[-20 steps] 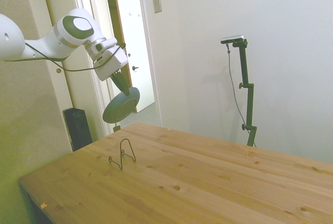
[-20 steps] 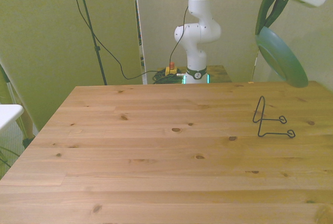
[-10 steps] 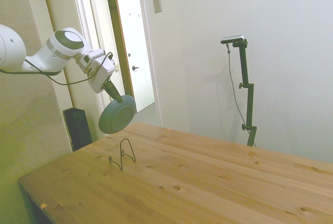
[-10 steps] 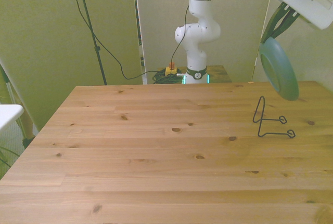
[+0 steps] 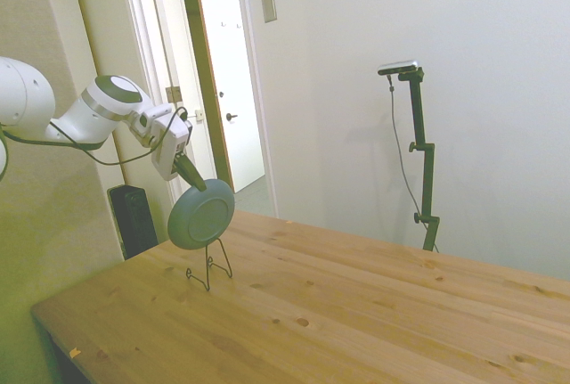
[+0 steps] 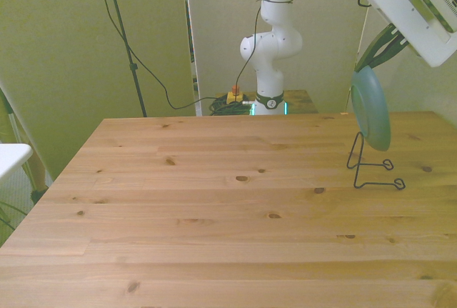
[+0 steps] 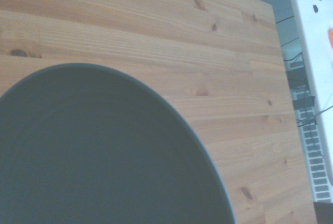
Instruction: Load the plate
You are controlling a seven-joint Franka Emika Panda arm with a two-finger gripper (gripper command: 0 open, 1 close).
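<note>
The plate (image 5: 201,215) is held up in the air by its top rim, nearly upright, w/ its round blue-green face tilted a bit; in the front view it shows almost edge-on as a narrow oval (image 6: 370,107). It hangs right over the wire stand (image 5: 210,264), a thin black bent-wire rack w/ an upright loop and two feet on the wood; in the front view the stand (image 6: 371,165) sits near the front view's right edge of the table and the plate's lower rim overlaps the top of the loop, but can't tell whether they touch. In the side view the plate's bottom edge likewise meets the loop's top. The gripper (image 5: 189,172) is clamped on the plate's upper rim, dark fingers pinching it from both sides, white hand angled down twd the stand; in the front view the gripper (image 6: 372,54) comes in from the top right corner. Wrist view is filled at the lower left by the plate's dark matte face (image 7: 99,151) w/ its raised rim curving across, and bare planks of the wooden table (image 7: 171,31) beyond. The table (image 5: 356,313) is pale knotty pine; stand is near its corner on the arm's side. An open door (image 5: 223,81) shows behind the arm in the side view.
</note>
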